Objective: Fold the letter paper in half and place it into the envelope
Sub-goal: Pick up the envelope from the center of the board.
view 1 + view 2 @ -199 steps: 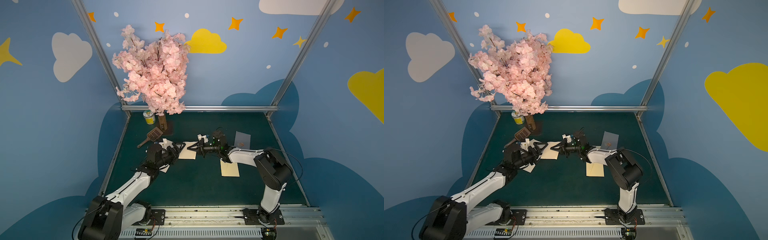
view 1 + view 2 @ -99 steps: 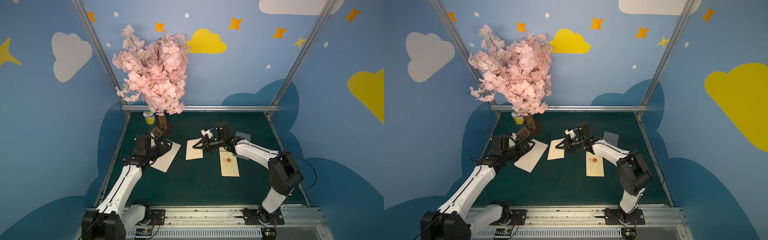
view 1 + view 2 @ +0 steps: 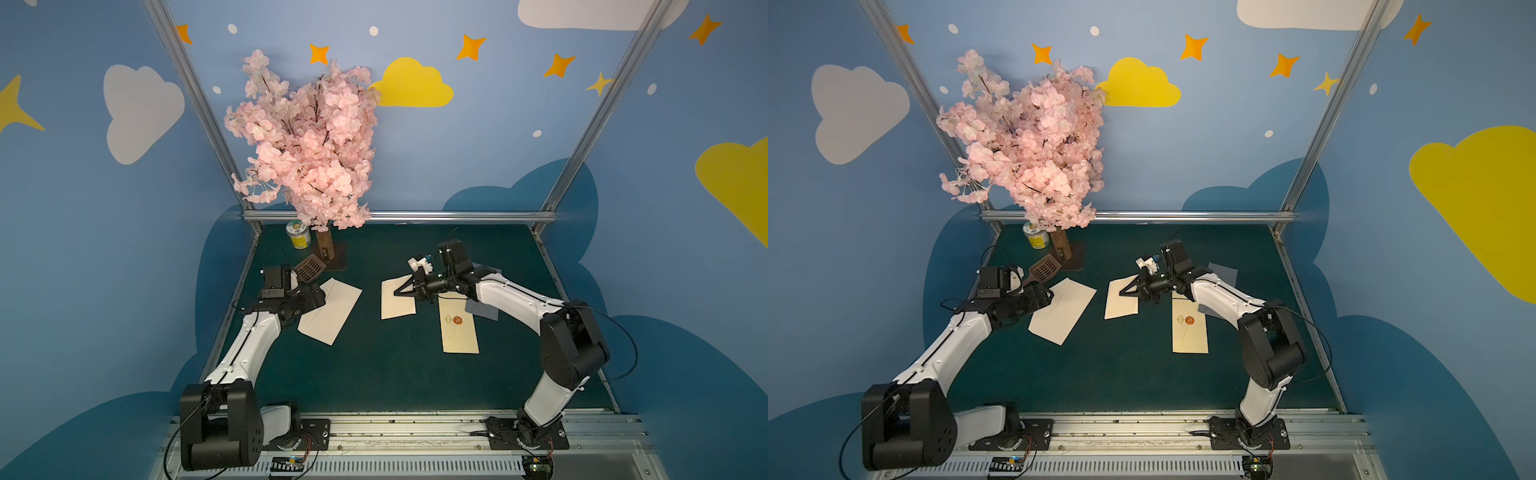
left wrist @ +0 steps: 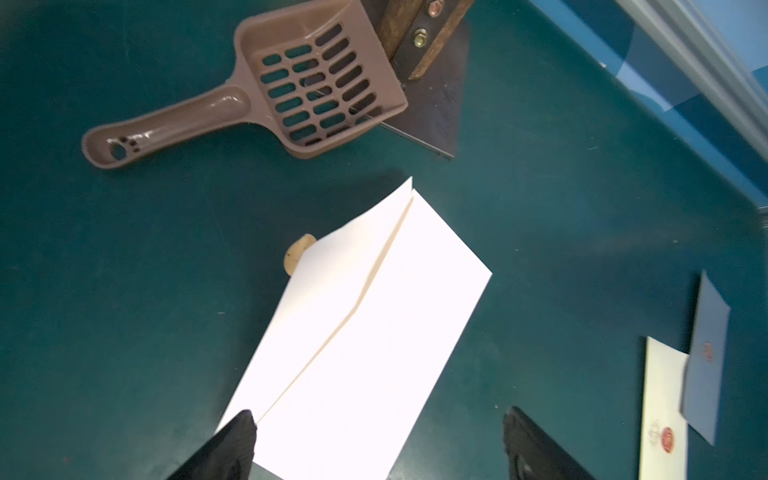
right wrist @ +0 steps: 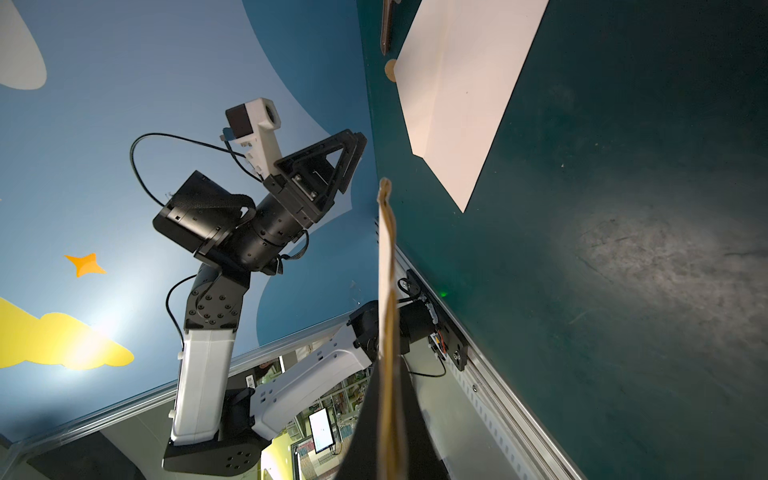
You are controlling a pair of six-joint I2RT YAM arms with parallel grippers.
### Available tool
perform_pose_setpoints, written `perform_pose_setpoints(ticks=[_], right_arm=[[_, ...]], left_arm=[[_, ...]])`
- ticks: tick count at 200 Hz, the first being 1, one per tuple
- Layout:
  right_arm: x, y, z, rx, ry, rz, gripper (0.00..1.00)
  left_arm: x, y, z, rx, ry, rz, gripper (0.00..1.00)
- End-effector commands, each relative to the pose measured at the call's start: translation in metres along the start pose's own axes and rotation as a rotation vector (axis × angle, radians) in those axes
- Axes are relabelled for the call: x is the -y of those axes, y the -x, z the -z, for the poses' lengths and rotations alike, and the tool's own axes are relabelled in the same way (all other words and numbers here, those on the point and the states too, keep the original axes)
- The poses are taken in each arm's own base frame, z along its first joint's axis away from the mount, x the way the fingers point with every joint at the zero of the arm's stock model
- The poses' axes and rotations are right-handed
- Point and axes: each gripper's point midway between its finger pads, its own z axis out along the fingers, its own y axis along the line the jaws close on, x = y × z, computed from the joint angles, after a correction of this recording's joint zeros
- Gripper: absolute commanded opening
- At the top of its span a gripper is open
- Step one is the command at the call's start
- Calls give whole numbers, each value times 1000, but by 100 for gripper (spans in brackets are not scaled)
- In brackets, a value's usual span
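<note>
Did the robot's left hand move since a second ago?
Yes. The left gripper pulled back toward the robot's left, away from the table's middle, ending close to the brown scoop.

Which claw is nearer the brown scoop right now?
Left. The left claw hangs open over the white envelope's end, close by the scoop. The right claw is farther off, shut on the folded paper.

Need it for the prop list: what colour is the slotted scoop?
Plain brown, no pattern; the scoop shows best in the left wrist view.
</note>
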Motion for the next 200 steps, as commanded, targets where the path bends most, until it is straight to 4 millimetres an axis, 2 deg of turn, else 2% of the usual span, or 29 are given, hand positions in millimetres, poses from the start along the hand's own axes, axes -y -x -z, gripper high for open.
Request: perform_pose_setpoints(ticks=[1, 25, 66, 113, 153, 178, 200], right_arm=[[-1, 1, 3, -22, 10, 4, 0], [2, 4, 8, -18, 13, -3, 0], [9, 14, 17, 0, 17, -21, 0], [15, 20, 24, 12, 19, -41, 0], [17, 25, 27, 29, 19, -48, 0], [16, 29, 29, 42, 29, -50, 0], [15, 34, 31, 58, 39, -49, 0]], left_arm=[[-12, 22, -8, 51, 44, -61, 90], [-21, 26, -28, 21, 39, -16, 86], [-20, 24, -63, -76, -7, 14, 81], [-25, 26, -90, -116, -16, 52, 77], [-20, 30, -96, -162, -56, 42, 68], [-18, 26, -97, -197, -78, 35, 49], [-15, 22, -96, -220, -91, 20, 42]])
